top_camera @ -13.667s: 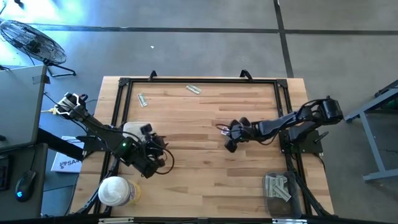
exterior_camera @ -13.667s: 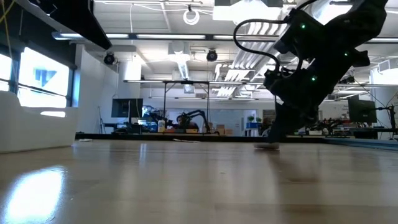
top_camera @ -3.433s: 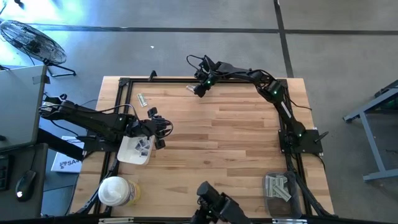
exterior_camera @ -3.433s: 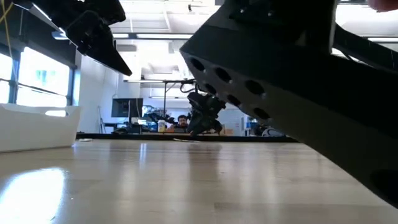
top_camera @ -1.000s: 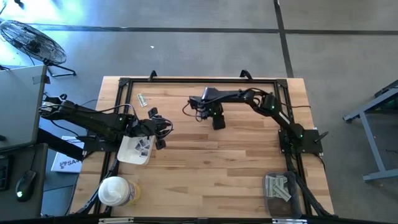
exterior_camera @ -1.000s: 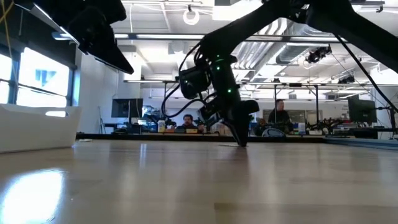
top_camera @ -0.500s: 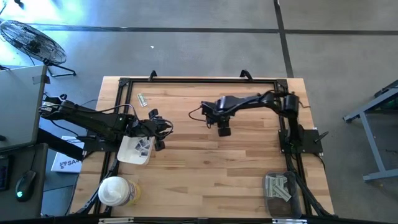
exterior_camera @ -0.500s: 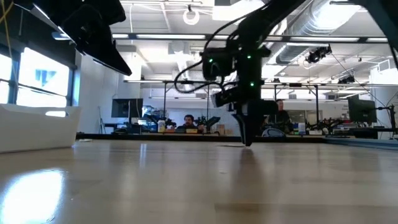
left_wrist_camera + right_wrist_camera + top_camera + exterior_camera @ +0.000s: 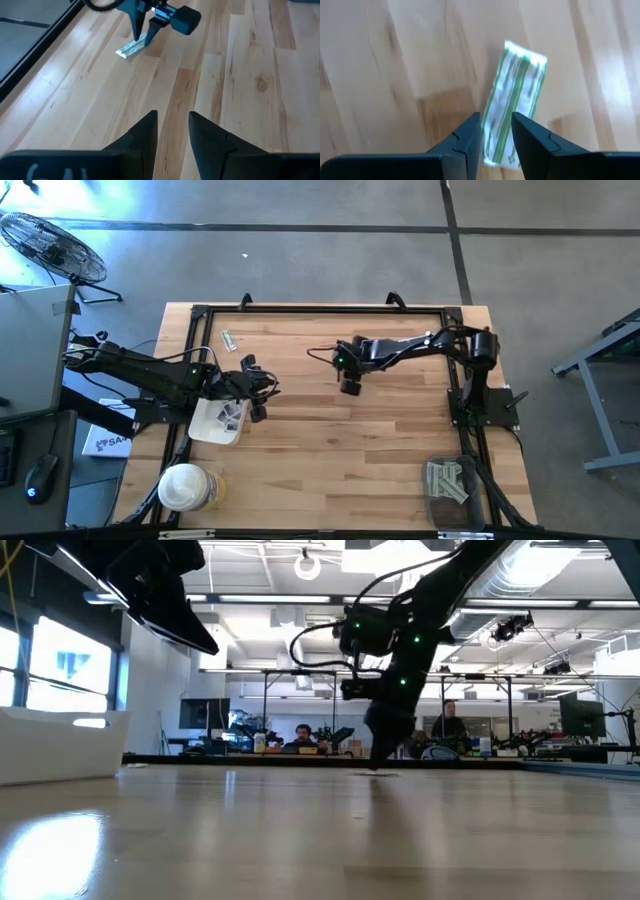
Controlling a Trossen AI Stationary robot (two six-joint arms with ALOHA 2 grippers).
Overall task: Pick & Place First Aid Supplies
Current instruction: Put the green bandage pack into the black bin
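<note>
My right tool [image 9: 496, 132] is open over a green-striped strip [image 9: 514, 102], hiding its lower end; bare surface [image 9: 380, 450] is lying around.

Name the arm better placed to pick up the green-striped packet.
Right. The right gripper already has its jaws open over the green-striped packet above mid-table, while the left gripper hangs empty over the white tray at the left side.

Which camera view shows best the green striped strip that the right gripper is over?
The right wrist view: the strip fills it, lying between the open fingers. The left wrist view shows it small and far; the high and low views barely show it.
</note>
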